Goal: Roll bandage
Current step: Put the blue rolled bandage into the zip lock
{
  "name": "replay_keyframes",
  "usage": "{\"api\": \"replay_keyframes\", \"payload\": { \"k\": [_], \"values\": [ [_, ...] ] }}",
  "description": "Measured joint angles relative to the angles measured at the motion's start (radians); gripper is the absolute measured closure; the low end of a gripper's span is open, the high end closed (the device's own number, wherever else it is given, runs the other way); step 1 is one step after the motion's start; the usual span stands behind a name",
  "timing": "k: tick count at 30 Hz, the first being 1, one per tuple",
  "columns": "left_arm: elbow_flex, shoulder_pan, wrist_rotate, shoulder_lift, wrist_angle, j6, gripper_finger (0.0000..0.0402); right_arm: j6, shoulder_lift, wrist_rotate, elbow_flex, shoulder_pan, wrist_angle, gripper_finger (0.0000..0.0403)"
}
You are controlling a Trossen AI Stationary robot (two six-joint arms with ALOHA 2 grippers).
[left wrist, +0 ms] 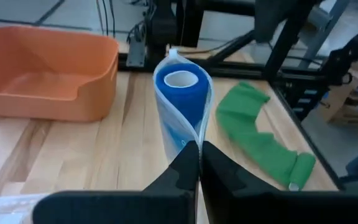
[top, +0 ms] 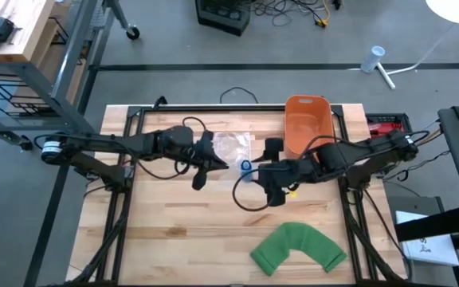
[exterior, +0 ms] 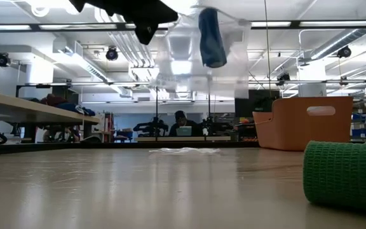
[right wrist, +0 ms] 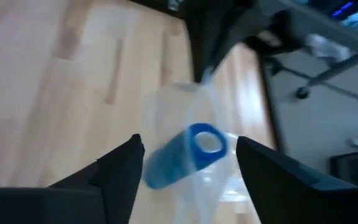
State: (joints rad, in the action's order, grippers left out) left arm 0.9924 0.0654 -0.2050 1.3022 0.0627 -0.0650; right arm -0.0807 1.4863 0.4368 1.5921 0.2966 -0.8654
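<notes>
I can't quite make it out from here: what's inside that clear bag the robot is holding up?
Inside the clear plastic bag is a blue bandage roll with a hollow core. The shut left gripper pinches the bag's edge; the open right gripper faces it. The roll's far end is hidden.

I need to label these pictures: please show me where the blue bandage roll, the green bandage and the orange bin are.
blue bandage roll [left wrist: 180, 93]: left wrist view, its upper side.
green bandage [top: 297, 245]: high view, middle of its bend.
orange bin [top: 306, 108]: high view, its rim.

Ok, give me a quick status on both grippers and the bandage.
Left gripper shut on clear bag, held above the table. Blue bandage roll inside the bag. Right gripper open beside it. Green bandage lies apart, nothing blocking.
</notes>
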Motion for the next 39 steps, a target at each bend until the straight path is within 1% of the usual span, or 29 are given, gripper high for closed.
{"api": "replay_keyframes", "payload": {
  "k": [2,4,8,10,13,19,21,25,27,30,32,35,39],
  "values": [
    [0.000,0.000,-0.001,-0.008,-0.015,-0.004,0.0401,0.029,-0.005,-0.028,-0.008,0.001,0.004,0.0165],
    [0.000,-0.001,-0.016,-0.019,-0.019,-0.004,0.0401,0.037,-0.009,-0.027,-0.009,0.005,0.010,0.0178],
    [0.000,-0.001,-0.024,-0.029,-0.023,0.011,0.0401,0.011,-0.022,-0.033,-0.009,0.007,0.059,0.0202],
    [0.000,-0.002,-0.035,-0.029,-0.019,0.021,0.0401,0.002,-0.013,-0.070,-0.009,0.004,0.067,0.0212],
    [0.000,-0.005,-0.076,-0.029,-0.041,0.035,0.0401,-0.003,-0.002,-0.115,-0.027,0.004,0.079,0.0223],
    [0.000,-0.011,-0.104,-0.027,-0.064,0.080,0.0401,0.016,0.035,-0.128,-0.054,-0.016,0.137,0.0235],
    [0.000,-0.012,-0.111,-0.026,-0.070,0.082,0.0401,0.021,0.059,-0.150,-0.057,-0.029,0.133,0.0235],
    [0.000,-0.014,-0.119,-0.026,-0.095,0.084,0.0401,0.005,0.127,-0.282,-0.057,-0.057,0.201,0.0229],
    [0.000,-0.015,-0.121,-0.026,-0.094,0.086,0.0401,-0.008,0.164,-0.316,-0.045,-0.068,0.192,0.0225],
    [0.000,-0.017,-0.121,-0.026,-0.081,0.088,0.0401,-0.037,0.190,-0.305,-0.020,-0.072,0.149,0.0218],
    [0.000,-0.017,-0.121,-0.026,-0.048,0.091,0.0401,-0.055,0.187,-0.303,0.002,-0.071,0.162,0.0212],
    [0.000,-0.017,-0.121,-0.026,-0.029,0.101,0.0401,-0.069,0.152,-0.292,0.027,-0.064,0.141,0.0202],
    [0.000,-0.017,-0.120,-0.026,-0.014,0.102,0.0401,-0.034,0.086,-0.219,0.040,-0.057,0.055,0.0186]
  ]
}}
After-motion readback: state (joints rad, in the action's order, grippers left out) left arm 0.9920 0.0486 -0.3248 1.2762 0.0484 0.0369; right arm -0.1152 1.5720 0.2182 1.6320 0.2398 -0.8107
